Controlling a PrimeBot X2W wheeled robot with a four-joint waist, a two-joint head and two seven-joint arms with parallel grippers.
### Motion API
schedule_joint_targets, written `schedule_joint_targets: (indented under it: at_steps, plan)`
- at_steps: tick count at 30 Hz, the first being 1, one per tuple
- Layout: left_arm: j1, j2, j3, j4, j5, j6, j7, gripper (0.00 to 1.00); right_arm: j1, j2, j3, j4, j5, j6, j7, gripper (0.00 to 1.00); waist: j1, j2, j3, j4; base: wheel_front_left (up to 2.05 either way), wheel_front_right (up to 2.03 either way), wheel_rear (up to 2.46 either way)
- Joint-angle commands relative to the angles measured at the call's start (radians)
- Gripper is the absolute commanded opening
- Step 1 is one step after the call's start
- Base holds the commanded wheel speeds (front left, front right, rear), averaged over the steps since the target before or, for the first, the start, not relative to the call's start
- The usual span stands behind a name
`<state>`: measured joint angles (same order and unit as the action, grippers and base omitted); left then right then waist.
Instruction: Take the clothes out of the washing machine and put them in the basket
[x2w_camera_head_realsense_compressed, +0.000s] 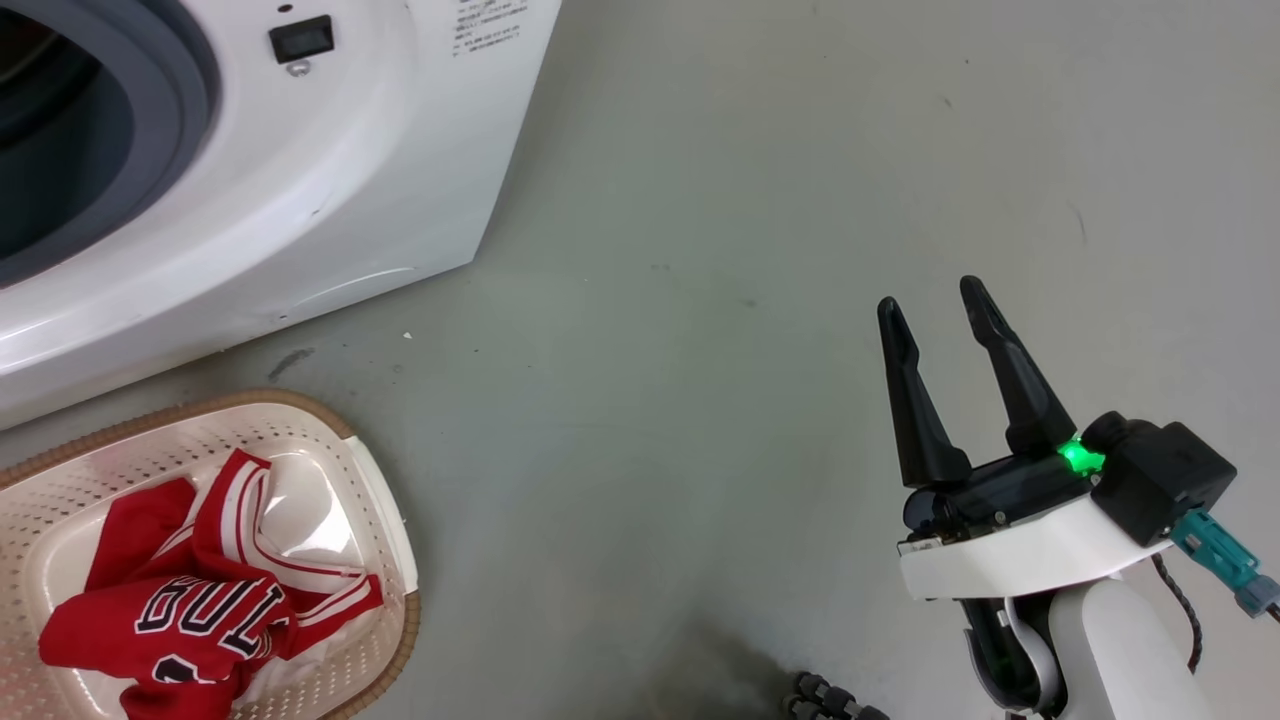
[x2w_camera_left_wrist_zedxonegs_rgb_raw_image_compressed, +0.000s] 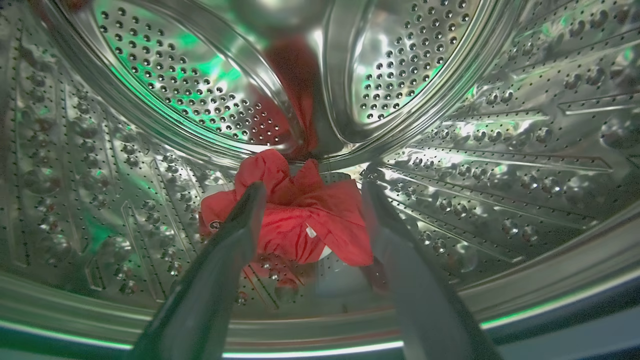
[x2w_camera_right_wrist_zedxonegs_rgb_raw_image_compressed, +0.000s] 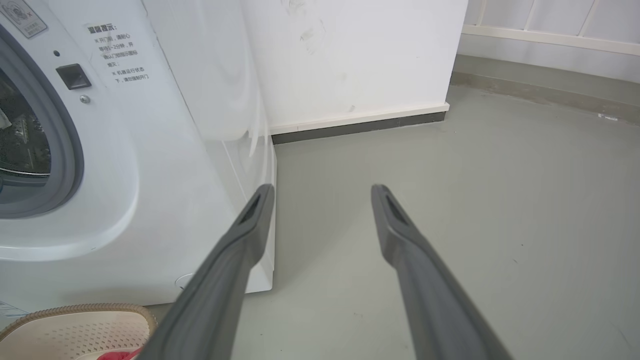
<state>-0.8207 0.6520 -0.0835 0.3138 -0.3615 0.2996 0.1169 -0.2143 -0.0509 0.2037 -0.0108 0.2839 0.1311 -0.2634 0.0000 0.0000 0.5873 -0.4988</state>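
Head view: on the grey floor (x2w_camera_head_realsense_compressed: 700, 350), the washing machine (x2w_camera_head_realsense_compressed: 300, 200) stands upper left. The basket (x2w_camera_head_realsense_compressed: 385, 500) in front of it holds a red jersey (x2w_camera_head_realsense_compressed: 200, 610). The right gripper (x2w_camera_head_realsense_compressed: 932, 297) is spread and empty.
Left wrist view: the left gripper (x2w_camera_left_wrist_zedxonegs_rgb_raw_image_compressed: 314, 186) is spread, with a red garment (x2w_camera_left_wrist_zedxonegs_rgb_raw_image_compressed: 300, 225) between its fingers on the drum (x2w_camera_left_wrist_zedxonegs_rgb_raw_image_compressed: 500, 150) bottom.
Right wrist view: its fingers are apart above the floor.
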Motion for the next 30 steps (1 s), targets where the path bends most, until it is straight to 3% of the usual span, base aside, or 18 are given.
schedule_joint_targets:
  at_steps: [1, 13, 23, 30]
  plan:
    - [-0.014, 0.007, -0.002, 0.005, 0.005, -0.001, 0.01, 1.0, 0.009, 0.001, 0.002, 0.002, 0.011, -0.001, -0.001, 1.0, 0.0, 0.0, 0.007, -0.006, 0.0, 0.0, 0.0]
    - [-0.226, 0.126, -0.064, 0.033, 0.077, -0.018, 0.242, 1.0, -0.022, 0.001, 0.043, 0.015, 0.036, -0.001, -0.001, 1.0, 0.0, 0.0, 0.115, -0.076, 0.0, 0.0, 0.0]
    - [-0.42, 0.085, -0.136, 0.12, 0.149, 0.014, 0.293, 1.0, 0.0, 0.001, 0.035, 0.007, 0.036, -0.001, -0.001, 1.0, 0.0, 0.0, 0.189, -0.074, 0.0, 0.0, 0.0]
    - [-0.528, 0.04, -0.192, 0.231, 0.185, 0.009, 0.311, 1.0, 0.038, 0.001, 0.047, -0.001, 0.032, -0.001, -0.001, 1.0, 0.0, 0.0, 0.22, -0.069, 0.0, 0.0, 0.0]
